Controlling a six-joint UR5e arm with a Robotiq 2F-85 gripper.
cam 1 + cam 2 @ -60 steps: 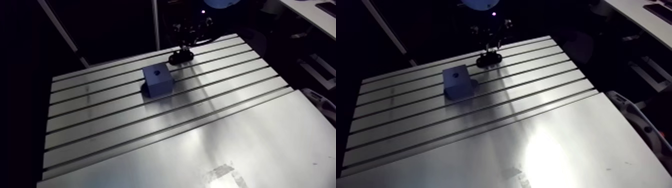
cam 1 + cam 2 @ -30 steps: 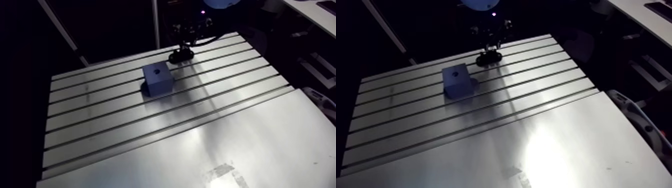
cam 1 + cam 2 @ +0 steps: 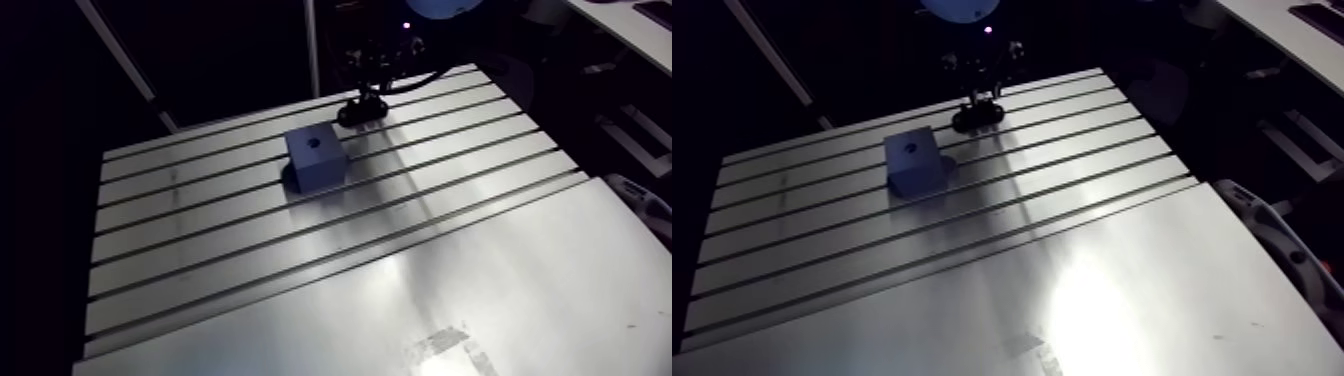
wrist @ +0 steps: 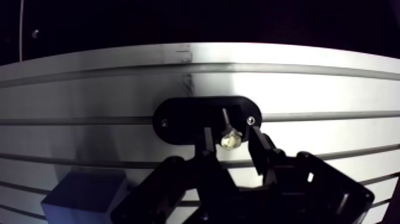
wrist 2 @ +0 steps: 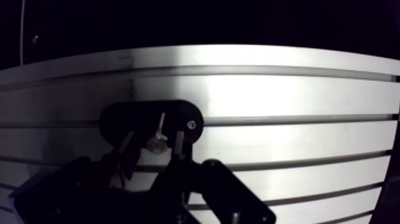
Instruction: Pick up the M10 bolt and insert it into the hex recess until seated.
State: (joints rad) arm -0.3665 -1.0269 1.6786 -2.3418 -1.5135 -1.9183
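Observation:
The bolt stands upright in a black oval holder at the far side of the table, its pale head uppermost. My gripper hangs straight over it, open, with one finger on each side of the bolt head and a small gap on both sides. The blue block with a dark recess in its top face sits a little nearer on the table. In the wrist view the blue block shows beside and behind the gripper. In the arm view the gripper is small and dark above the holder.
The slotted aluminium table runs wide towards the near edge, with long grooves across it. The holder lies close to the table's far edge, and beyond that all is dark.
The gripper has sunk a little closer onto the holder and the bolt. The blue block and the holder have not moved.

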